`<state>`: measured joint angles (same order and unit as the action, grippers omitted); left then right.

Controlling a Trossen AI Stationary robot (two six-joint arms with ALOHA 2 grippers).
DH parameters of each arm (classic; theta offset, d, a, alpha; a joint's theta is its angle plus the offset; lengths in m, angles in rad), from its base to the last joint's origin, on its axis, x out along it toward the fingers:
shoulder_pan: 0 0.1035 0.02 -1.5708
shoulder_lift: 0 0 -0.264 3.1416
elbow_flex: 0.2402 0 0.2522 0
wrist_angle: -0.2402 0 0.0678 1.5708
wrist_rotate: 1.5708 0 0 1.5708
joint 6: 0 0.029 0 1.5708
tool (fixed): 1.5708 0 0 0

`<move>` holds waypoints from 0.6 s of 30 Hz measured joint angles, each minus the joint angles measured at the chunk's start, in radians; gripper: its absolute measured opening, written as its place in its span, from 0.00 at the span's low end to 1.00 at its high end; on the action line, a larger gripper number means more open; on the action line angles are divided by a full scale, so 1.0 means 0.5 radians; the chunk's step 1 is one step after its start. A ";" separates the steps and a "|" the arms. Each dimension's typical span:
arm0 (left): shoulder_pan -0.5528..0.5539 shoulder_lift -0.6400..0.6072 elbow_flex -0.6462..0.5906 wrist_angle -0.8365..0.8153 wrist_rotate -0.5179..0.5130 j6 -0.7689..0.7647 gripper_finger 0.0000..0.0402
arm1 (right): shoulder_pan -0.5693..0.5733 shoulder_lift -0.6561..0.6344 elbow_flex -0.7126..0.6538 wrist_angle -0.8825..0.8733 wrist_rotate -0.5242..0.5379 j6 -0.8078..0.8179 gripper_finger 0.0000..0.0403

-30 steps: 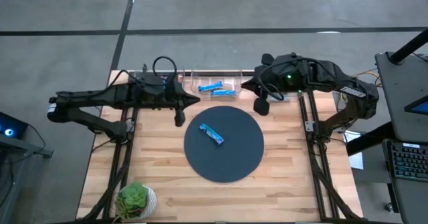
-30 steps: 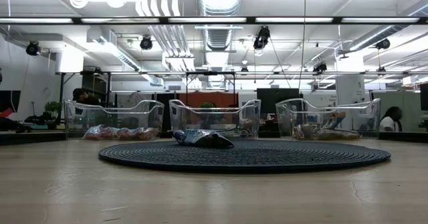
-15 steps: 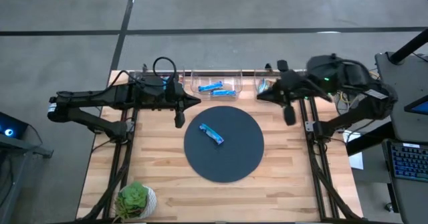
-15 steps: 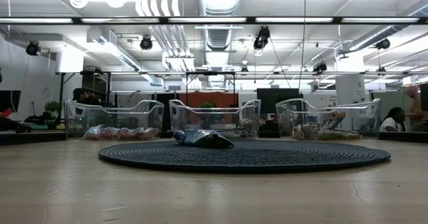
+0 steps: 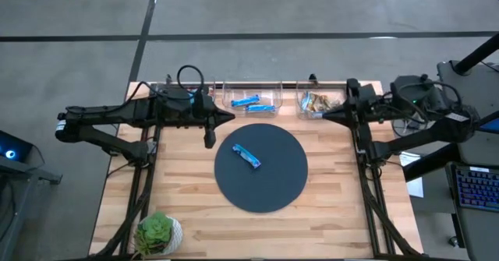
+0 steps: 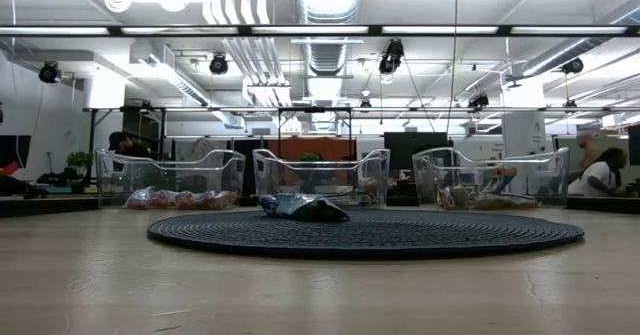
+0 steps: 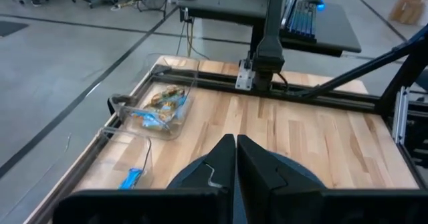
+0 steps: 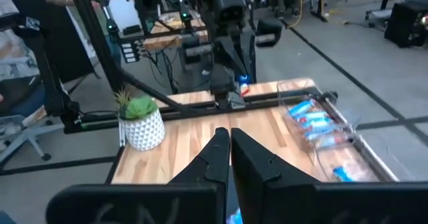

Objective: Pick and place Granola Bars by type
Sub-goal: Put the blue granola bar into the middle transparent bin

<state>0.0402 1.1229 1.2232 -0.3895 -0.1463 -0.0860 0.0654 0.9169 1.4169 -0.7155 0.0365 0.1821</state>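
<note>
Wooden plank bench: carries one large dark round disc at centre, three clear plastic bins along the far edge.
One blue-and-white wrapped granola bar lies on the disc; wrapper print too small to read.
Middle bin: bright blue bars.
Right bin: brown-tan bars.
Left bin: reddish-wrapped bars.
Left gripper: clenched, empty, above the bench just left of the disc.
Right gripper: clenched, empty, beside the right bin.
Small potted green plant: near left corner.
</note>
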 joint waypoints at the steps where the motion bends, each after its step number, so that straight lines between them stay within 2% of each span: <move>1: 0.000 0.000 0.000 0.014 0.001 0.001 0.00 | 0.000 -0.021 -0.031 0.001 0.001 0.016 0.02; 7: 0.000 0.016 0.000 0.045 0.022 0.077 0.00 | 0.000 -0.079 -0.126 0.008 0.040 0.064 0.02; 13: 0.024 0.092 -0.002 0.112 0.266 0.171 0.00 | 0.000 -0.078 -0.134 0.010 0.039 0.045 0.02; 18: 0.077 0.222 0.053 0.092 0.377 0.169 0.00 | 0.000 -0.077 -0.134 0.032 0.039 0.047 0.02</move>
<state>0.0785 1.2340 1.2499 -0.3433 0.0422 -0.0013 0.0654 0.8783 1.3499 -0.6994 0.0558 0.2054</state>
